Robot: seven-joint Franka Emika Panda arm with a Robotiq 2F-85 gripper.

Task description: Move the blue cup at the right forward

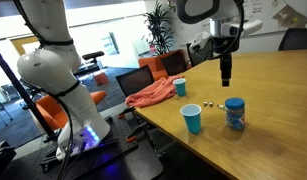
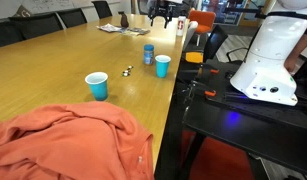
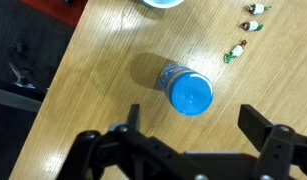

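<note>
I judged nothing done yet; the gripper (image 1: 225,78) hung over the canister (image 3: 190,93), fingers wide and empty; the blue cup (image 1: 192,119) stood untouched near the table (image 1: 278,95) edge, beside that canister; reaching, grasping and pushing forward remained.

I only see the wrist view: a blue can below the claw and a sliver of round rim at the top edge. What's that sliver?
Observer: The blue cup, upright, beside the can near the table edge.
Operator: Is it the only cup?
Observer: No, a darker cup stands farther along, beside an orange cloth.
Operator: Is the claw touching anything?
Observer: No, it hangs well above the table.
</note>
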